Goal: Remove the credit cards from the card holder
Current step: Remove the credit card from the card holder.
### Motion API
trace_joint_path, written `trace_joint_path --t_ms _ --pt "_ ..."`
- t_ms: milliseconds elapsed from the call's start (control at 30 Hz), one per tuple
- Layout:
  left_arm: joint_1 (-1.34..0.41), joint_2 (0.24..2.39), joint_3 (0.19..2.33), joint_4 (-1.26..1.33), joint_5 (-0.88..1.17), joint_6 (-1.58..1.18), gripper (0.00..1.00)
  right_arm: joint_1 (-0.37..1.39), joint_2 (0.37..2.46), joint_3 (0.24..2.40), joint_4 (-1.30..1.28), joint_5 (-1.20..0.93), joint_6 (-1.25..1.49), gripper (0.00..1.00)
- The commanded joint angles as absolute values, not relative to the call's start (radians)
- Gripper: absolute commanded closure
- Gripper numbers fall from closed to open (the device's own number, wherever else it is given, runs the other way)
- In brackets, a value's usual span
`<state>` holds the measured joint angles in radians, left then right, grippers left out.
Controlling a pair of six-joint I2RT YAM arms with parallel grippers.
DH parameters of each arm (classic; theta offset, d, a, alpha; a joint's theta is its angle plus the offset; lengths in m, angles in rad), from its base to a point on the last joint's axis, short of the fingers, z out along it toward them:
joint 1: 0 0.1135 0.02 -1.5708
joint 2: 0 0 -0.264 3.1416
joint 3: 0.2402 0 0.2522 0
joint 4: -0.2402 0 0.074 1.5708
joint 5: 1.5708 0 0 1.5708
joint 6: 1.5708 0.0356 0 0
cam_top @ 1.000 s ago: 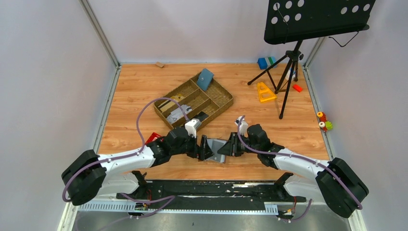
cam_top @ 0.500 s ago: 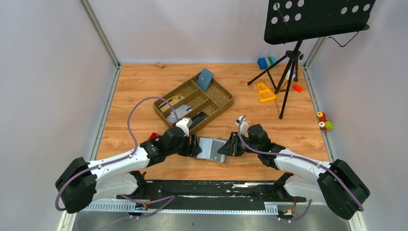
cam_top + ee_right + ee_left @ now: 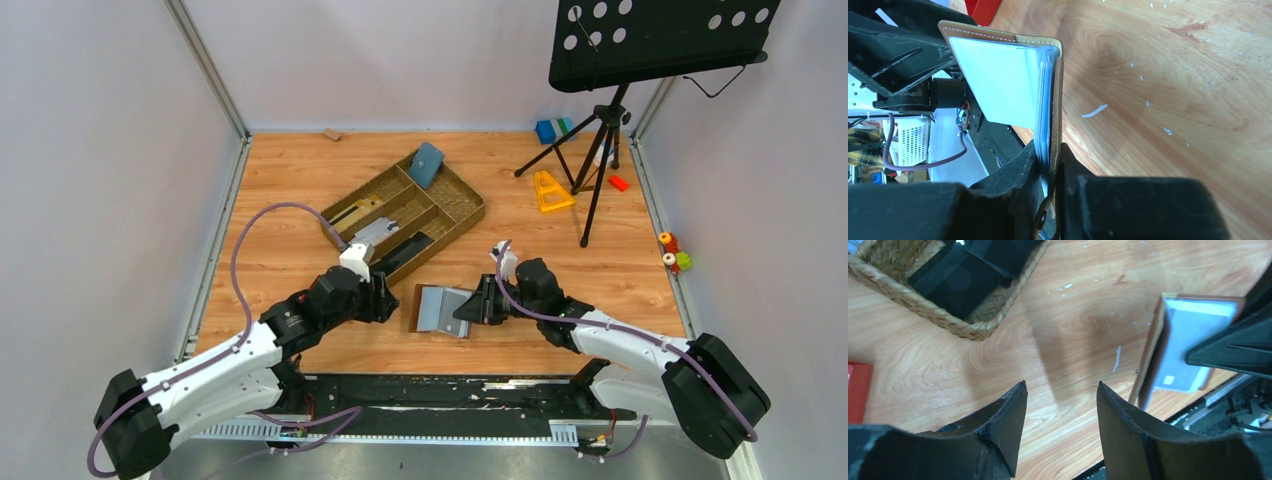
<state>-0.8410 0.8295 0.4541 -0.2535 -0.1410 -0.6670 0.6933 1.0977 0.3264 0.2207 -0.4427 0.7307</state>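
The card holder is a brown folding wallet with grey inside and clear sleeves, held open near the table's front middle. My right gripper is shut on its right edge, pinching the sleeves and cover. A pale card with a chip shows in a sleeve in the left wrist view. My left gripper is open and empty, a short way left of the card holder and not touching it; its fingers hang above bare wood.
A woven compartment tray stands behind the grippers, holding black and grey items and a blue-teal pouch. A music stand tripod, a yellow triangle and small toys are at the back right. A red object lies left of my left gripper.
My left gripper has let go of the card holder's left side and drawn back to the left. The right gripper still holds the holder, which now lies less hidden.
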Motion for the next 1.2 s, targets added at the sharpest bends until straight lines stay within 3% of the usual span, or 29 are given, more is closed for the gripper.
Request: trace_joint_path --t_ms 0,33,67,133,900,1167 --pt "-0.836 0.734 0.415 -0.146 -0.044 -0.608 0.25 0.699 1.092 0.361 0.244 -0.439 0.721 0.93" --pt "-0.835 0.718 0.393 -0.084 0.009 -0.611 0.10 0.698 1.096 0.363 0.246 -0.442 0.723 0.94" --pt "-0.836 0.710 0.368 -0.031 0.056 -0.618 0.01 0.699 1.099 0.364 0.248 -0.446 0.723 0.94" --pt "-0.836 0.712 0.351 0.049 0.113 -0.628 0.00 0.699 1.104 0.366 0.250 -0.449 0.724 0.94" --pt "-0.887 1.069 0.440 0.200 0.173 -0.663 0.00 0.701 1.106 0.373 0.271 -0.491 0.751 0.94" --pt "-0.893 1.142 0.386 0.352 0.201 -0.715 0.22 0.703 1.134 0.367 0.299 -0.498 0.758 0.94"
